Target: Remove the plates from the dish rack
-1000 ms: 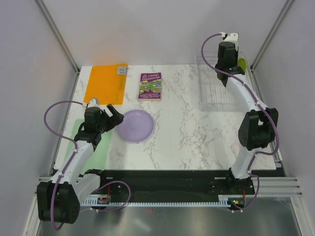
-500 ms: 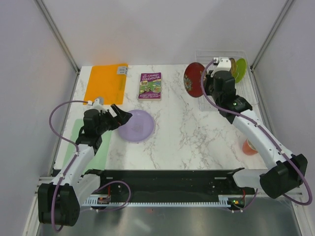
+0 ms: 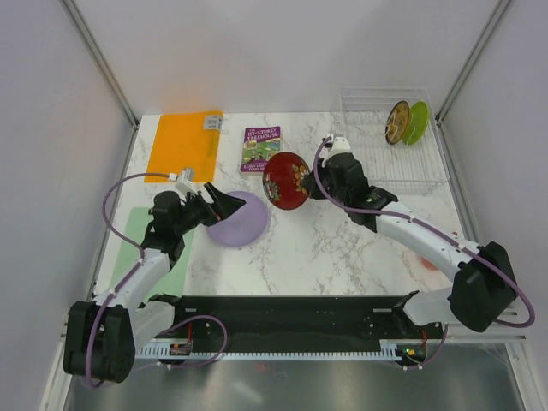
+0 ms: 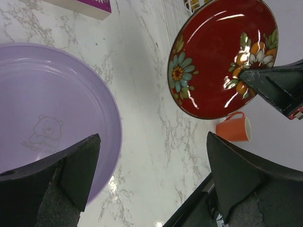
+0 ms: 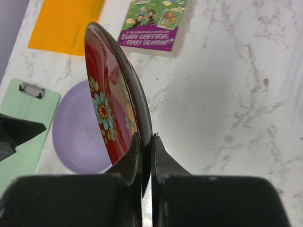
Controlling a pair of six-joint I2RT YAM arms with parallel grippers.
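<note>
we see the right gripper (image 5: 146, 144) pinched tight on the rim of the red plate (image 3: 286, 181), one jaw flat against each face. the plate hangs on edge, nearly upright, in the air to the left of the rack (image 3: 370, 158) and clear of it, with its flowered face turned away from the rack. inside the rack, at its far right corner, the yellow plate (image 3: 396, 122) and the green plate (image 3: 418, 122) stand on edge side by side, the green one nearer the rack's right wall. the lavender plate (image 3: 244, 224) lies flat on the table (image 3: 342, 248), well to the left of the rack and nearer the arm bases than the rack is. the left gripper (image 3: 221, 203) hovers well above that plate's left rim, on the side away from the rack, with its jaws spread wide and nothing between them; neither jaw touches the plate. the book (image 3: 262, 149) lies flat to the left of the rack, level with it, and the orange mat (image 3: 184, 144) lies farther left again. the green clipboard (image 3: 137, 231) is the thing farthest from the rack, at the table's near left. the orange cup (image 4: 232, 128) stands on the near side of the rack, mostly hidden behind the right arm in the top view.
</note>
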